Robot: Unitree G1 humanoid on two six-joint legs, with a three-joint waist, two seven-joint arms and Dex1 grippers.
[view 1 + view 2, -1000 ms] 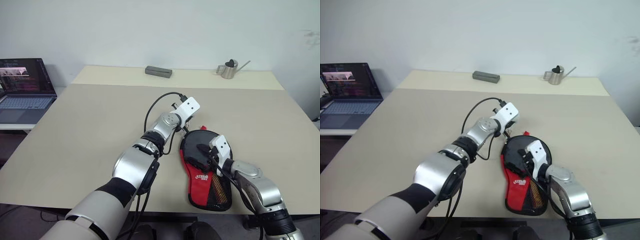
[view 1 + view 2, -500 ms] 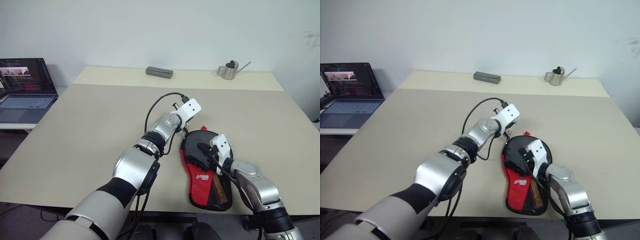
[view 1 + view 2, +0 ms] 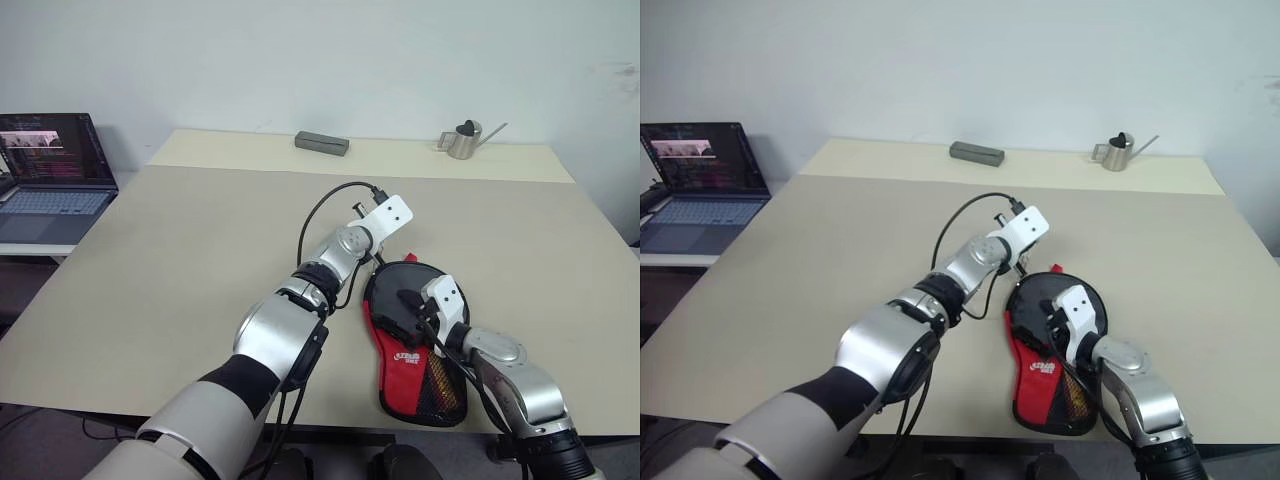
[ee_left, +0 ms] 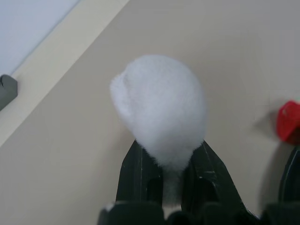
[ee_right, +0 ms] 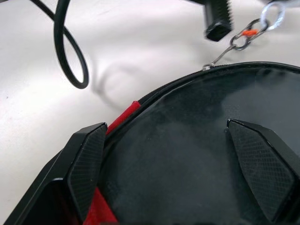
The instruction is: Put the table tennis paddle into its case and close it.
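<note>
The left claw [image 4: 171, 187] pinches the white pom-pom pull [image 4: 159, 108] to zip the case [image 3: 415, 345] on the table [image 3: 180, 250], the right claw [image 5: 173, 164] open wide on it; next, pull around its edge.

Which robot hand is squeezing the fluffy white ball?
The left gripper: its fingers pinch the white pom-pom. The right gripper stands wide open over the case.
</note>
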